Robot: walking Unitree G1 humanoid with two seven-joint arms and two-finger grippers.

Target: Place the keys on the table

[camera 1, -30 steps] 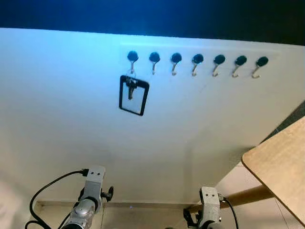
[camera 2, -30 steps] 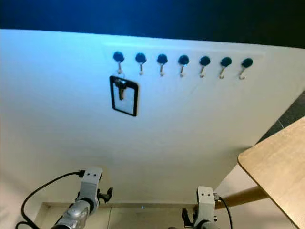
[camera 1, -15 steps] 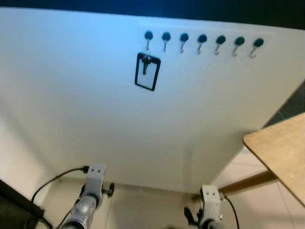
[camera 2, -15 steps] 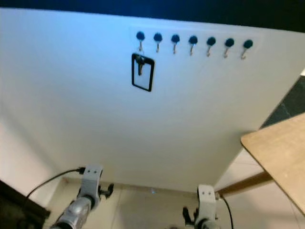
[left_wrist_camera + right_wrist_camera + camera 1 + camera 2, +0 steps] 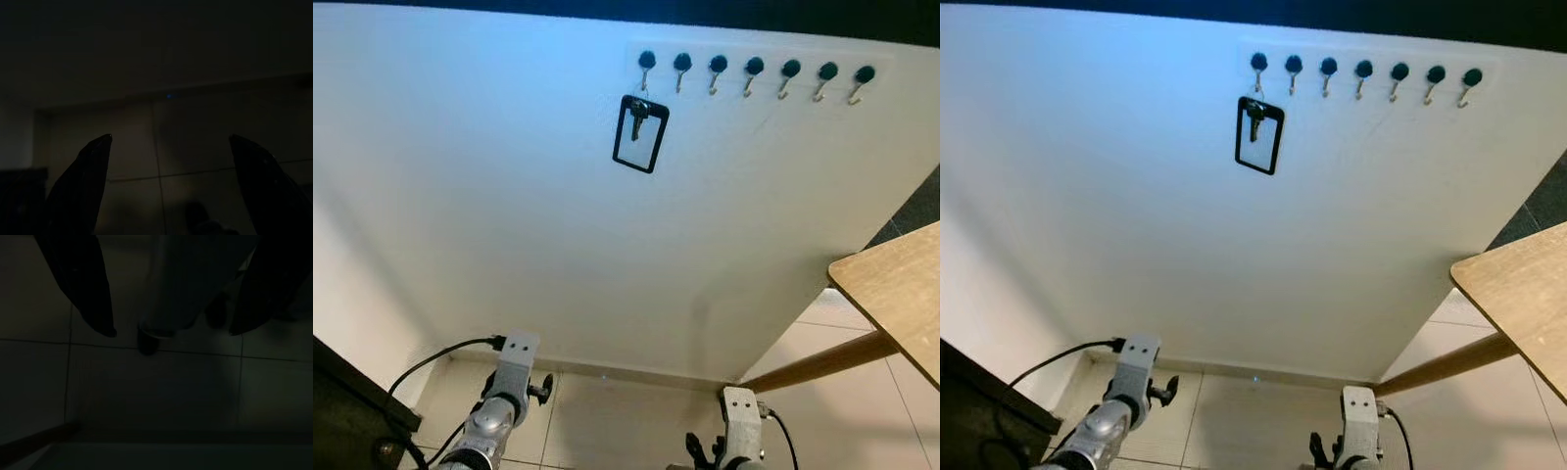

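Note:
The keys (image 5: 637, 116) hang with a black rectangular tag (image 5: 640, 134) from the leftmost hook (image 5: 647, 62) of a row of black hooks high on the white wall. The light wooden table (image 5: 893, 292) juts in at the right, well below the hooks. Both arms hang low: the left arm (image 5: 505, 390) at the bottom left, the right arm (image 5: 738, 431) at the bottom centre-right, both far below the keys. In the dark wrist views, the left gripper (image 5: 170, 138) and the right gripper (image 5: 172, 333) are open over floor tiles, holding nothing.
A slanted wooden table leg (image 5: 815, 361) runs down toward the wall's base. A dark piece of furniture (image 5: 350, 411) stands at the bottom left. Beige floor tiles (image 5: 617, 421) lie between me and the wall.
The whole picture has shifted: the camera moved, so the hooks and keys now sit smaller, higher and further right, and more floor and the dark furniture show. The keys stay on their hook.

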